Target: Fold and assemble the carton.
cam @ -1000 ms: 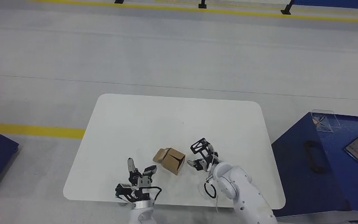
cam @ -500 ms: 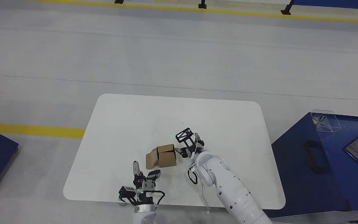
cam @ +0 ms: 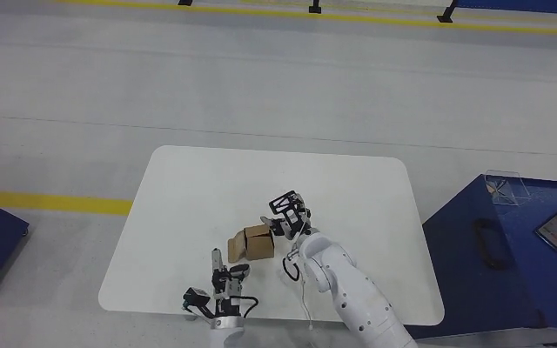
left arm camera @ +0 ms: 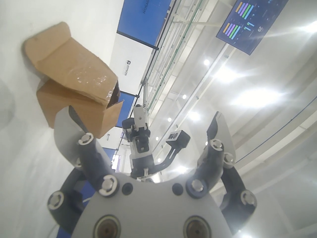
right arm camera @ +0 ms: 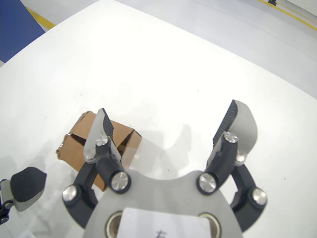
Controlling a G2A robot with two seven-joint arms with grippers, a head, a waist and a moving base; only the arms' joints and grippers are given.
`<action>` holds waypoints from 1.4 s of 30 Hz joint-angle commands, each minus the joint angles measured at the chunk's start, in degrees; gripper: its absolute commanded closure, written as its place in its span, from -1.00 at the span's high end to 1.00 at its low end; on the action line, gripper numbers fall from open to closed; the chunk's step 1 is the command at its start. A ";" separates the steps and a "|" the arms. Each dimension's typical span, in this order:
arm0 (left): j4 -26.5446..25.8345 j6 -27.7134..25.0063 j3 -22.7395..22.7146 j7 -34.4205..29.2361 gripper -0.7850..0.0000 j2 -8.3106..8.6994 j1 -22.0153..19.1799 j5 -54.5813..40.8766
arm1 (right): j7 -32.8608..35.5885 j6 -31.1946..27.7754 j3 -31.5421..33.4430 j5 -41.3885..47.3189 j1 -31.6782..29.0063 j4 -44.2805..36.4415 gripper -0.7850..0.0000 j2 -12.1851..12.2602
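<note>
Both unclenched (neither gripping), right end effector has shoved carton toward left end effector.

— Where is the carton on your screen?

— On the table, toward the near edge, about midway across.

— And your arms?

— I have the right gripper just beside the carton's right end, one finger over it. I cannot tell whether it touches. My left gripper sits in front of the carton, slightly left, apart from it, by the table's near edge.
</note>
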 commanded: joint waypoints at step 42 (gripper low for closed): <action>12.48 2.43 0.18 12.18 1.00 -2.71 -10.16 1.12 | -0.23 0.82 -4.19 -7.11 1.12 6.37 1.00 -2.22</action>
